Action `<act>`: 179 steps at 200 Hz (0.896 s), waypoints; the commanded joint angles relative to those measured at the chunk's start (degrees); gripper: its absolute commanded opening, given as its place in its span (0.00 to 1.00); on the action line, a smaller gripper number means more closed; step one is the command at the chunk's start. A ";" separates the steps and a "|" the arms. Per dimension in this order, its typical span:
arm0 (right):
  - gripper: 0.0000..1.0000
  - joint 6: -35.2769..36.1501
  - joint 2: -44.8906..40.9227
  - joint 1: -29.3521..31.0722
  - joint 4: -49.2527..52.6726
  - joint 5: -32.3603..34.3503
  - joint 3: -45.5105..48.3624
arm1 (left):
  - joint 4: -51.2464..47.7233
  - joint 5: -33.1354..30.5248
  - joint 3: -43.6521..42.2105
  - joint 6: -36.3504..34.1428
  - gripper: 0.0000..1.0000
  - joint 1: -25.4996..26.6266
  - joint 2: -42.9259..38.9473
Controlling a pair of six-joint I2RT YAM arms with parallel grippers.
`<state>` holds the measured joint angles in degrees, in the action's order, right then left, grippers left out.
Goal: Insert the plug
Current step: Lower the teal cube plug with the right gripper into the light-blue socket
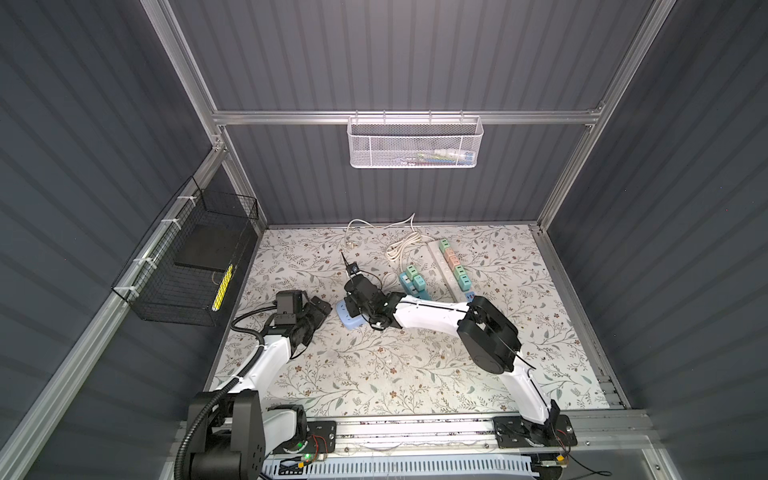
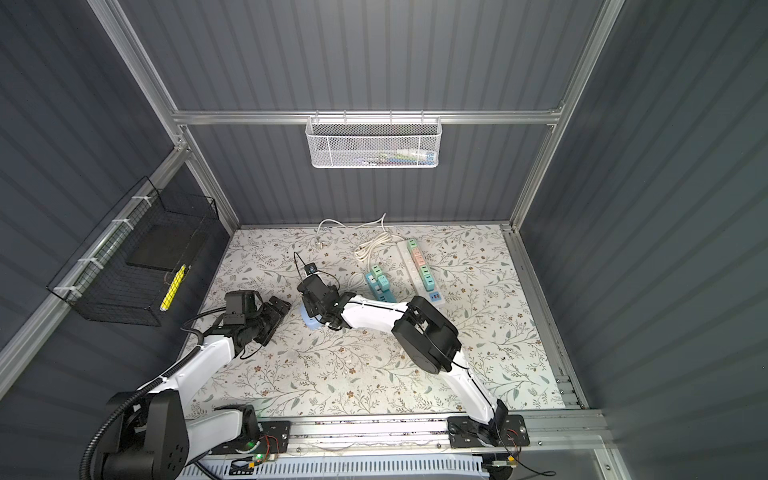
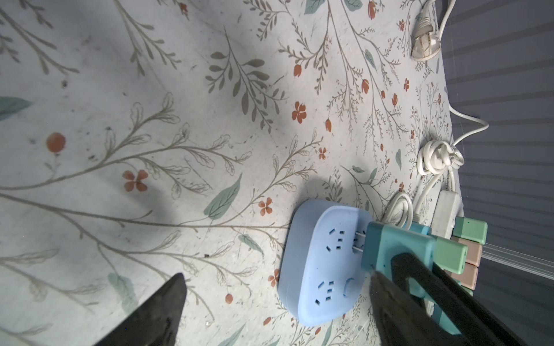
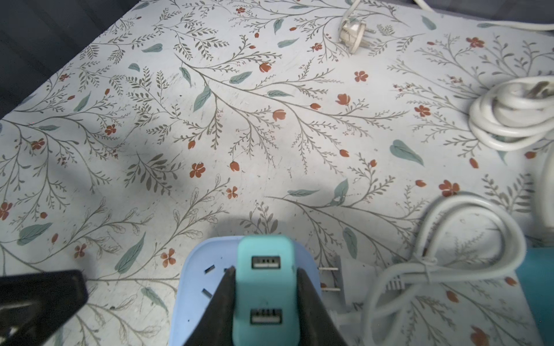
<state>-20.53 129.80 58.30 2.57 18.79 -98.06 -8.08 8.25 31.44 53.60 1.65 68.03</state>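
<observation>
A teal two-port USB plug is pinched between my right gripper's black fingers, directly over a light blue socket block. In the left wrist view the plug stands a little off the block. Its two metal prongs bridge the gap, tips at an upper socket's slots. In both top views the right wrist covers part of the block. My left gripper is open just left of the block, not touching it.
A white power strip with several coloured chargers lies at the back right, with teal chargers beside it. Coiled white cable and a loose white plug lie behind. A black wire basket hangs on the left wall.
</observation>
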 commanded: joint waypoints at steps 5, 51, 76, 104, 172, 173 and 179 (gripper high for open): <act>0.28 -0.03 2.63 0.23 5.59 0.40 0.24 | -0.71 0.66 0.11 -1.29 0.95 -0.51 -0.02; 0.28 1.80 4.11 0.47 8.27 0.13 0.71 | -1.11 0.12 0.10 -1.33 0.95 -0.51 -0.47; 0.28 2.32 4.90 0.79 8.73 0.18 1.98 | -1.35 -0.51 -0.02 -1.35 0.95 -0.50 -0.83; 0.28 3.41 5.12 1.28 8.13 1.64 3.61 | -1.64 -0.97 0.11 -0.91 0.95 -0.49 -1.14; 0.27 6.60 -3.18 1.37 -0.71 3.14 15.22 | -2.53 -1.22 0.33 0.02 0.95 -0.55 -2.31; 0.27 6.71 -3.43 1.37 -0.85 3.12 15.42 | -2.50 -1.22 0.31 0.06 0.95 -0.57 -2.34; 0.28 7.30 -4.74 1.26 -1.65 3.17 16.52 | -2.54 -1.09 0.32 0.26 0.95 -0.58 -2.38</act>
<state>-16.01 126.74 59.68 -5.48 22.04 -88.25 -9.02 7.51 31.42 53.63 1.39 66.94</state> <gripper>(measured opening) 0.294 0.953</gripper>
